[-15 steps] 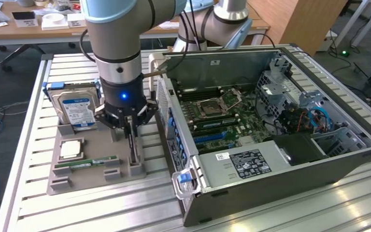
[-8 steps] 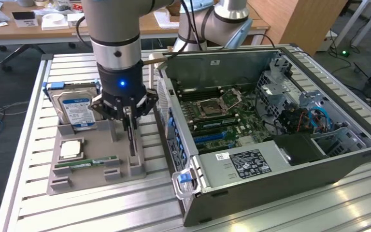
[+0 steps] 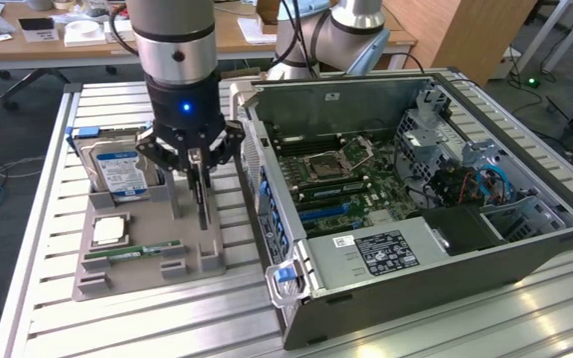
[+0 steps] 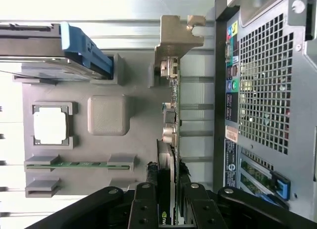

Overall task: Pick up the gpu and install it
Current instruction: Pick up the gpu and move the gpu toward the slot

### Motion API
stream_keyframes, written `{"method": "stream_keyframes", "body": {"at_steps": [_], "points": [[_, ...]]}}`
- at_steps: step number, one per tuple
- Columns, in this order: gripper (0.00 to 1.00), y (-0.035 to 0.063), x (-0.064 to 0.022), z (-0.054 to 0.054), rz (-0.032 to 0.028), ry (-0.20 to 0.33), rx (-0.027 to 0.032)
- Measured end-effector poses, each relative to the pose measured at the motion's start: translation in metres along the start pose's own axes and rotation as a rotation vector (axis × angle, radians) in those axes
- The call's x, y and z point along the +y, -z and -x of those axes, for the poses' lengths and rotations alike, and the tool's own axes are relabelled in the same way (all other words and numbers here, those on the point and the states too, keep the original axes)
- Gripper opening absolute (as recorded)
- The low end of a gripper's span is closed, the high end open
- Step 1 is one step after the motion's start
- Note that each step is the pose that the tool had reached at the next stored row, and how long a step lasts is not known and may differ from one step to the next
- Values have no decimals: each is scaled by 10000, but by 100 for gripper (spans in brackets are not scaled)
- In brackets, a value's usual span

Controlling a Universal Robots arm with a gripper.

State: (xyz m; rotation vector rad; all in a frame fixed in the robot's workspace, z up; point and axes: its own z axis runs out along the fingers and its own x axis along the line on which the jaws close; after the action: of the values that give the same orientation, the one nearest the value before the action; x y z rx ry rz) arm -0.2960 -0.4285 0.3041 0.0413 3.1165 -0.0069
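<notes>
Two fingers [image 4: 143, 209] are pinching the gpu [image 4: 172, 65] by its thin edge, the card hanging upright just below them over the tray [image 3: 117, 272]. That narrow grip is risking a twist or slip, with the bracket clear of the case [image 4: 262, 90] close beside them.

Arm [image 3: 175, 30]: brushed silver tube with a black band carrying one dark dot. Black wrist collar, blue light [image 3: 186, 107] at 6 o'clock. Claw [image 3: 199, 165]: matte black linked bars, round pins [image 4: 145, 186] at pivots. Black cable [image 3: 114, 33] alongside at 9 o'clock.
</notes>
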Motion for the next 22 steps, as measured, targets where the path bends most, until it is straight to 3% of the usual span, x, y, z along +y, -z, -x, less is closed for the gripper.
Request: {"method": "stream_keyframes", "body": {"at_steps": [16, 22], "points": [[26, 585, -2, 15, -1, 0, 1], [26, 741, -3, 18, -1, 0, 0]]}}
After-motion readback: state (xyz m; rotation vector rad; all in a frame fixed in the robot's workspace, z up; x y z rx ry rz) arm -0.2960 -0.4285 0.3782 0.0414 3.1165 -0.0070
